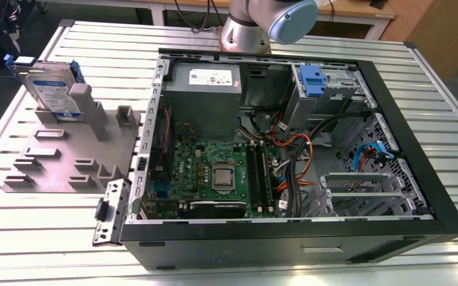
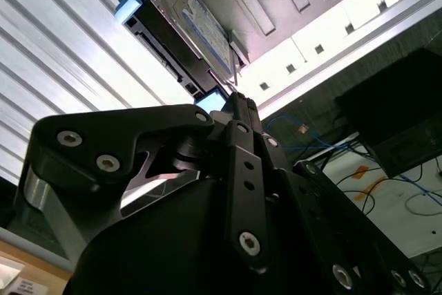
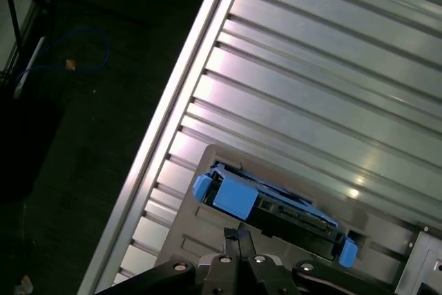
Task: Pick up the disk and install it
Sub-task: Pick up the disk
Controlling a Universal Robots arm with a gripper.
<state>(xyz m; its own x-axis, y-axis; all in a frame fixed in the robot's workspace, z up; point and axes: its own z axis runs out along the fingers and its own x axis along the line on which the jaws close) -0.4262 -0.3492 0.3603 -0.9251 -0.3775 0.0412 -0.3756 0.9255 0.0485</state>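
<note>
We see the slatted table point(image 1: 38, 238) carrying the open computer case point(image 1: 293, 244) in the exterior view, with the arm point(image 1: 265, 21) at top centre. Upper left, the disk point(image 1: 50, 89) stands upright in a grey stand point(image 1: 54, 173). In the first wrist view the gripper point(image 3: 238, 234), pressed together and empty, faces the disk from apart.

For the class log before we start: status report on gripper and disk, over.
Gripper shut, empty, pointed at the disk, apart. Disk upright in grey holder, outside the computer case. Holder post alongside it.
</note>
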